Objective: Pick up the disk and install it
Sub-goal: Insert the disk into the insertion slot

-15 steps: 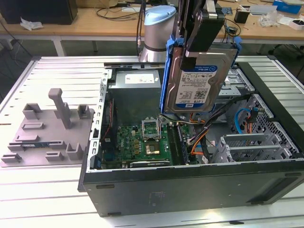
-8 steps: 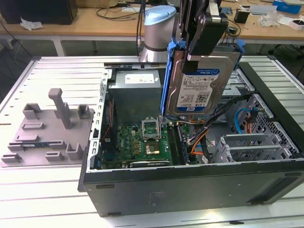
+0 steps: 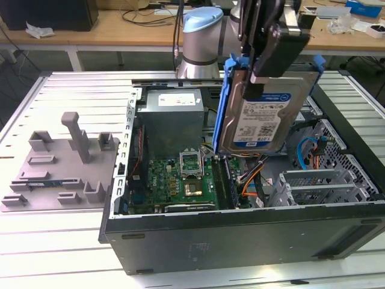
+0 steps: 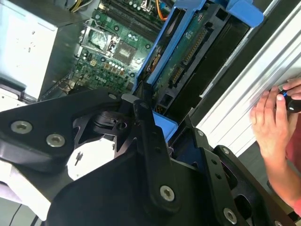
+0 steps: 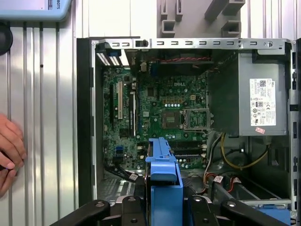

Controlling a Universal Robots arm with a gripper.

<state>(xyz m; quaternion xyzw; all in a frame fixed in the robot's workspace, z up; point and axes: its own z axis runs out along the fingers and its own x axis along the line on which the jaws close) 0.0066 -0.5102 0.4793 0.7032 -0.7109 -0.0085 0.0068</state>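
Note:
The disk hangs upright above the open computer case, over its middle. It is a silver drive with a blue-and-white label facing the exterior camera, framed by a blue carrier. My gripper is shut on its upper part, one black finger lying across the label side. In the second wrist view the disk shows its circuit-board side and connector edge past the black finger links. In the first wrist view the blue carrier's edge stands over the motherboard.
Inside the case are a grey power supply, the motherboard, cables and a metal drive cage at the exterior view's right. A grey fixture lies at its left. A person's hand rests on the ribbed table beside the case.

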